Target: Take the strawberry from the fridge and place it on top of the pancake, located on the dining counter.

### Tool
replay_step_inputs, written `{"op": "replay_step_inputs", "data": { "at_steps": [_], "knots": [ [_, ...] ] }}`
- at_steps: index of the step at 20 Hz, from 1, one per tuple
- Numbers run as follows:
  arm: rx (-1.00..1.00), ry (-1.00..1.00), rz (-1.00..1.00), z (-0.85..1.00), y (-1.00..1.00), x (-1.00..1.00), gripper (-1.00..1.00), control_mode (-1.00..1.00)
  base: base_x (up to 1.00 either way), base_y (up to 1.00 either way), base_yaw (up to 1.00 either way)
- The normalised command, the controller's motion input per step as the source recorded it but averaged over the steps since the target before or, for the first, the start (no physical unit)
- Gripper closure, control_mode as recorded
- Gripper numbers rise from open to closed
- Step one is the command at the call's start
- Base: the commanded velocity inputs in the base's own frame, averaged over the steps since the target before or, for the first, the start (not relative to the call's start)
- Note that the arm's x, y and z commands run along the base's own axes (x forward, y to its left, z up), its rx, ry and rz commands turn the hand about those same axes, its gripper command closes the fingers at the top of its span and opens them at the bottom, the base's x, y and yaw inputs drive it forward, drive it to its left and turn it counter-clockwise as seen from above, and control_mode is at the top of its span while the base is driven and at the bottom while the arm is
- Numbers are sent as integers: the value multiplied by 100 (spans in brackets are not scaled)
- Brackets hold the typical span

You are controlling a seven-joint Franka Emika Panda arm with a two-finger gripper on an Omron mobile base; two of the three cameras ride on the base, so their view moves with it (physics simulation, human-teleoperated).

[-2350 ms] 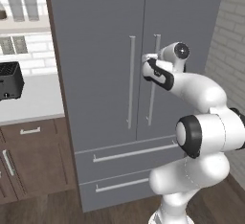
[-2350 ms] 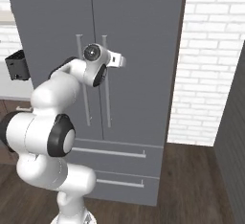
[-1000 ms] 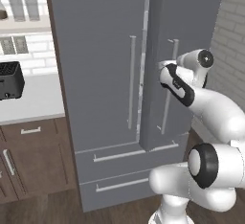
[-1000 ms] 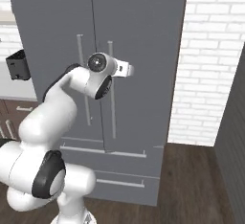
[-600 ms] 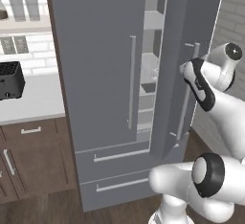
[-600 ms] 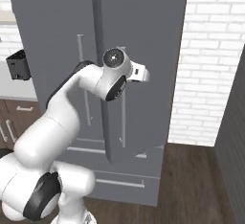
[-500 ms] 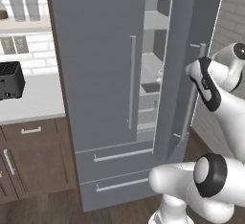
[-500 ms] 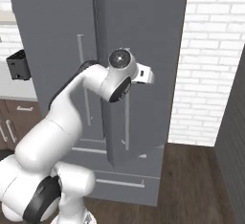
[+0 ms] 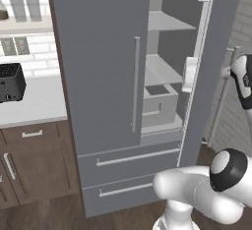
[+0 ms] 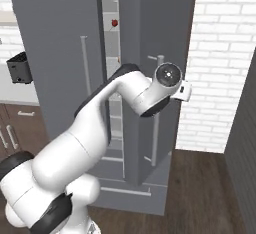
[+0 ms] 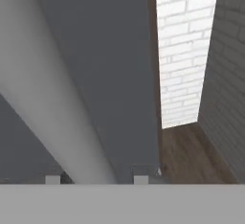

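Your fridge (image 9: 103,76) stands with its right door (image 9: 211,71) swung wide, the gripper (image 9: 227,71) at that door's bar handle (image 9: 220,96). I cannot tell how its jaws stand. The strawberry (image 10: 114,23) sits high inside, near a shelf's front edge.

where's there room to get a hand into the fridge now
The gap between the shut left door and the swung-out right door is free. The upper shelf and the middle shelf look bare on the right. Lower down, a grey bin crowds the space. The strawberry sits high inside.
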Motion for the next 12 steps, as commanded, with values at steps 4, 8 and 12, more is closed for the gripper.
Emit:
{"op": "replay_step_inputs", "data": {
  "at_steps": [4, 8, 12],
  "knots": [
    [12, 1, 0, -2, -93, -6, -100, -100, 0, 0, 0],
    [-2, -10, 5, -7, 26, -82, -100, -100, 0, 0, 0],
    [-10, -20, 14, -3, 35, -100, -100, -100, 0, 0, 0]
  ]
}}
